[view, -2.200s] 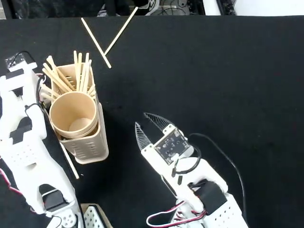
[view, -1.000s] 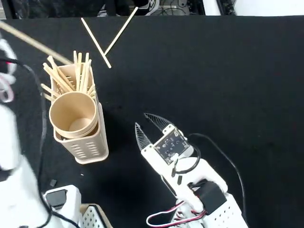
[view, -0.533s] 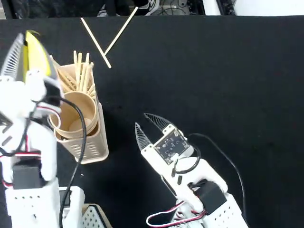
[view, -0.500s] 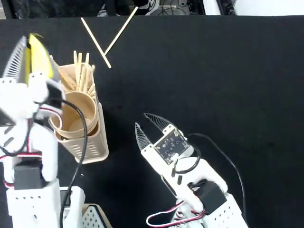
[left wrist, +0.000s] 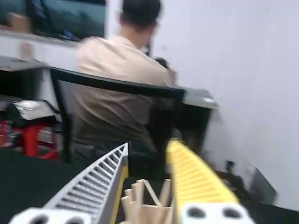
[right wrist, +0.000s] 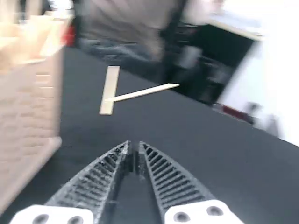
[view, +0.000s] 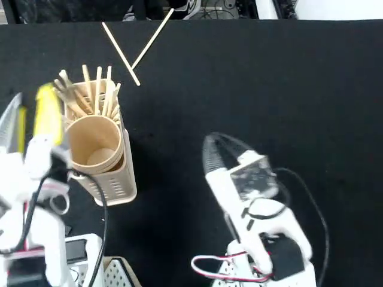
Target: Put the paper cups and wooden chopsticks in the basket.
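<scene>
Just beside the left gripper [view: 29, 119], fingers spread, stand the chopsticks [view: 96, 101]; right gripper [right wrist: 134, 149] pressed together.

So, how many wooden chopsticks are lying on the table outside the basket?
2. The first chopstick lies beyond the basket, by the table's far edge; the second chopstick meets it in a V. Some may be hidden.

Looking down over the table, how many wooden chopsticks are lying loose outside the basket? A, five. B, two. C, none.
B: two chopsticks lie crossed on the table, near its far edge, beyond the basket.
</scene>
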